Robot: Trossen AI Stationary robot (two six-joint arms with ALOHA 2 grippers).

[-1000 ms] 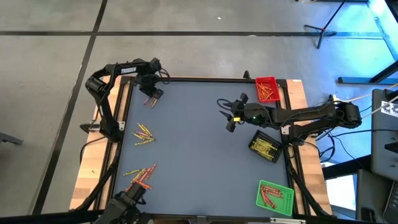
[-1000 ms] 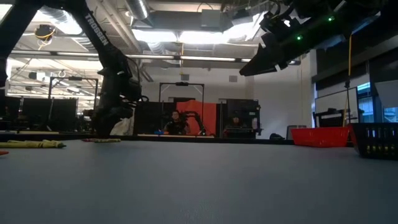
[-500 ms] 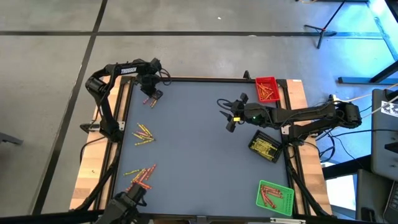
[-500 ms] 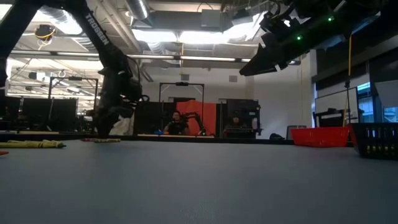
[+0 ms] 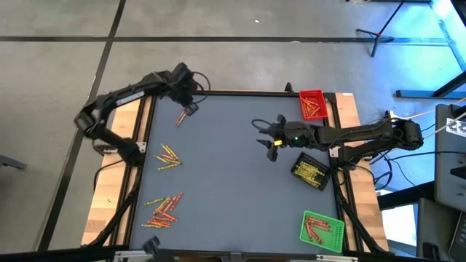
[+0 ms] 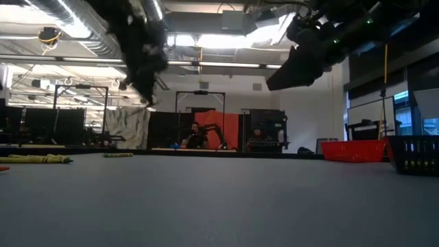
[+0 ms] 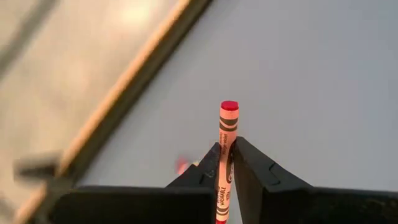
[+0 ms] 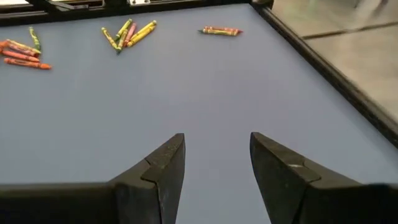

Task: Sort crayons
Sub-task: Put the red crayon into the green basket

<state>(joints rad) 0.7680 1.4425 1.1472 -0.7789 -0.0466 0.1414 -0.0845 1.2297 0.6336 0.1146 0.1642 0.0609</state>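
A red crayon (image 7: 228,118) sticks out forward from between the fingers of my left gripper (image 7: 228,146), which is shut on it. That gripper hangs above the table's far left corner (image 5: 191,109), high in the low view (image 6: 147,89). Two other crayons lie flat on the mat just below it. Two loose heaps of crayons (image 5: 167,156) (image 5: 164,209) lie along the left side. My right gripper (image 8: 214,155) hovers open and empty above the mat's right half (image 5: 273,142). My left gripper pinches the crayon's paper-wrapped shaft (image 7: 224,163) between its two fingers (image 7: 255,171). The crayon lies along the fingers, its red tip (image 7: 229,106) past their ends. It is lifted clear of the mat.
A red tray (image 5: 313,104) holding crayons stands at the far right corner, a black tray (image 5: 311,171) at the right edge and a green tray (image 5: 321,228) with crayons at the near right. The middle of the grey mat (image 5: 233,182) is bare. A person sits beyond the table (image 6: 194,136).
My left gripper has risen from the crayons at the far left corner, carrying the red crayon up with it, and has swung a little toward the table's right. Two crayons stay on the mat there. My right gripper has tipped slightly in place.
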